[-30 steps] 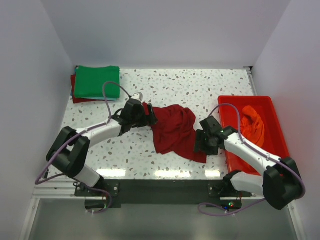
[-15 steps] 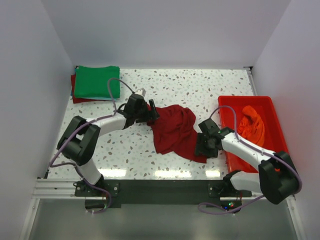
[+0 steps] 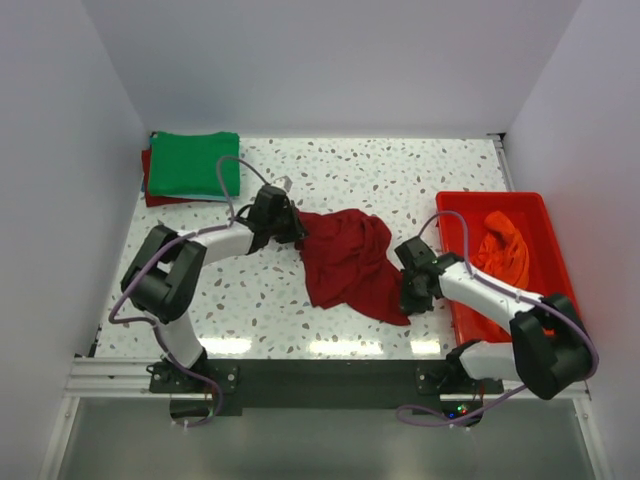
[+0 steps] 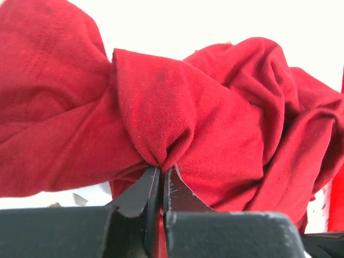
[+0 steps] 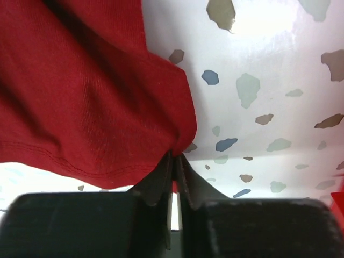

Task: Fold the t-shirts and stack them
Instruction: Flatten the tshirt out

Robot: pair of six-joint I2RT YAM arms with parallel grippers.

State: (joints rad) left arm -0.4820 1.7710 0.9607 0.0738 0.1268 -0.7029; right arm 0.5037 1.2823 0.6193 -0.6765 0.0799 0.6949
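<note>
In the far left corner of the table [image 3: 400, 170] a folded green t-shirt [image 3: 193, 163] lies on a folded dark red t-shirt [image 3: 152, 192]. My left gripper [image 3: 297, 228] is clenched on a bunched fold at the left edge of the crumpled dark red t-shirt [image 3: 345, 260] at mid-table. My right gripper [image 3: 408, 300] pinches that shirt's near right corner, just beside the red tub [image 3: 540, 222], where an orange t-shirt [image 3: 503, 250] lies heaped.

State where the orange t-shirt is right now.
In the top view, the orange t-shirt lies crumpled inside the red plastic tub at the right of the speckled table, right of the dark red t-shirt.
</note>
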